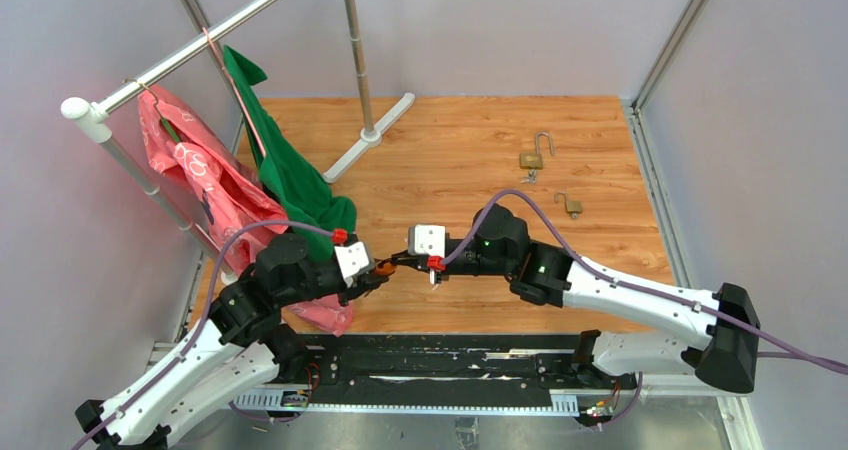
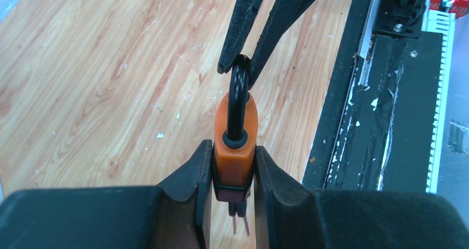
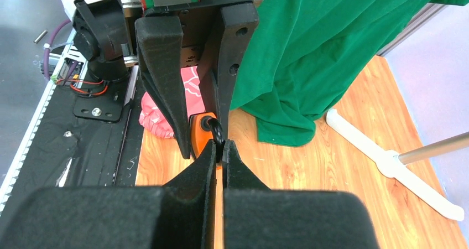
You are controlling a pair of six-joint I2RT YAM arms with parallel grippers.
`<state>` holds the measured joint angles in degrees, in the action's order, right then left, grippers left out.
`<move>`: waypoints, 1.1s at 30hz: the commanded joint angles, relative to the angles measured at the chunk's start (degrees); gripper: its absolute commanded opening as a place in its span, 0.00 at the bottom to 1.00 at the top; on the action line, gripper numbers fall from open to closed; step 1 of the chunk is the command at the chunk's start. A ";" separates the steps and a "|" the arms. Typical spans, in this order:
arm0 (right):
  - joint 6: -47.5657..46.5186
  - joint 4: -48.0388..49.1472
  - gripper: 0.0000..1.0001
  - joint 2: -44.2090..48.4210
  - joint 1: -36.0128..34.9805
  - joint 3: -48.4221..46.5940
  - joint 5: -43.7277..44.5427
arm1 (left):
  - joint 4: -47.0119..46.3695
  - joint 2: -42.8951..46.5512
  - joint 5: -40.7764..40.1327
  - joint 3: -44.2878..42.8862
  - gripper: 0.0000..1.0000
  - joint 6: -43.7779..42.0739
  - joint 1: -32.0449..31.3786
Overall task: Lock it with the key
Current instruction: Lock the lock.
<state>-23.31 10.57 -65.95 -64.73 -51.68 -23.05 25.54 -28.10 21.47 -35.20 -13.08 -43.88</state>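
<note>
Near edge of bench (image 1: 450, 140), left of middle: your left fingers (image 2: 191, 177) part-open, clamped on body of orange padlock (image 2: 235, 149), which is held clear of bench. Your right fingers (image 3: 202, 169) pinched tight on its black shackle (image 2: 238, 94), facing left fingers tip to tip. Key: you cannot tell from these views. Left edge: pink garment (image 1: 200, 175) and green garment (image 1: 290, 175) hang from rack (image 1: 180, 55). Toward far-right corner: small padlock (image 1: 570, 206), then brass padlock (image 1: 532, 159), both lying on bench, well apart from arms.
</note>
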 commanded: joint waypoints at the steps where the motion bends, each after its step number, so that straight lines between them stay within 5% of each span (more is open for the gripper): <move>1: 2.12 -11.33 0.02 1.90 -1.67 0.35 -1.13 | -15.42 2.93 3.02 -0.46 0.00 -0.39 0.37; 9: 2.72 -5.33 0.17 6.08 -1.67 -1.46 -1.38 | -13.56 1.93 4.37 1.52 0.00 -2.06 0.46; 20: 2.25 -8.11 0.85 10.90 -1.71 -2.79 2.90 | -12.22 1.74 5.43 1.54 0.00 -4.21 0.46; 30: 10.43 -31.90 0.75 -2.23 -0.75 -22.96 -0.97 | -12.38 1.26 4.87 0.85 0.00 -3.99 0.46; 33: 12.17 -33.48 0.63 -2.61 -0.73 -23.35 -0.34 | -12.50 1.20 4.92 0.93 0.00 -3.76 0.46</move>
<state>-15.09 -13.02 -67.70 -65.58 -73.82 -22.81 17.58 -27.11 26.33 -33.61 -16.75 -43.66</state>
